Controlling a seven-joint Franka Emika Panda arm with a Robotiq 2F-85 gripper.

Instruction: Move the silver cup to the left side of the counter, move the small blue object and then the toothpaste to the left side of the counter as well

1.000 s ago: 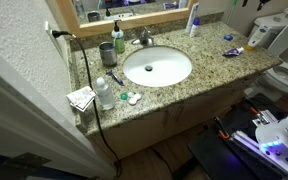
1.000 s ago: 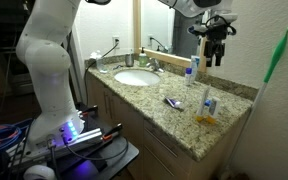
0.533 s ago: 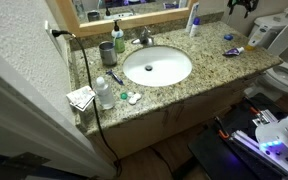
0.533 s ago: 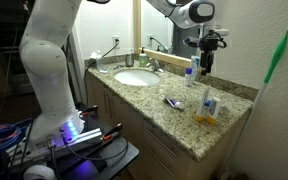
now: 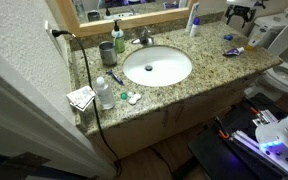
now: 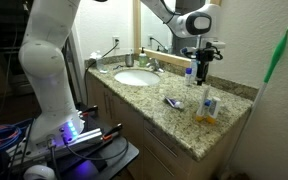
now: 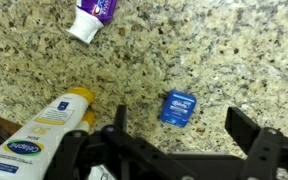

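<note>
In the wrist view the small blue object, a tiny blue box, lies on the speckled counter between my open gripper's two dark fingers, which hang above it without touching. The toothpaste, a purple tube with a white cap, lies further up and left. In an exterior view the gripper hovers over the counter's right end above the small blue object and the toothpaste. The silver cup stands left of the sink beside the green soap bottle. Seen from the side, the gripper hangs over the counter.
A white bottle with a yellow cap stands close to my left finger. A tall white tube with a blue top stands by the mirror. The oval sink and faucet fill the middle; small items crowd the left front corner.
The gripper has come down toward the counter's right end and shifted sideways over the small blue object. It stayed open. No object has moved.
</note>
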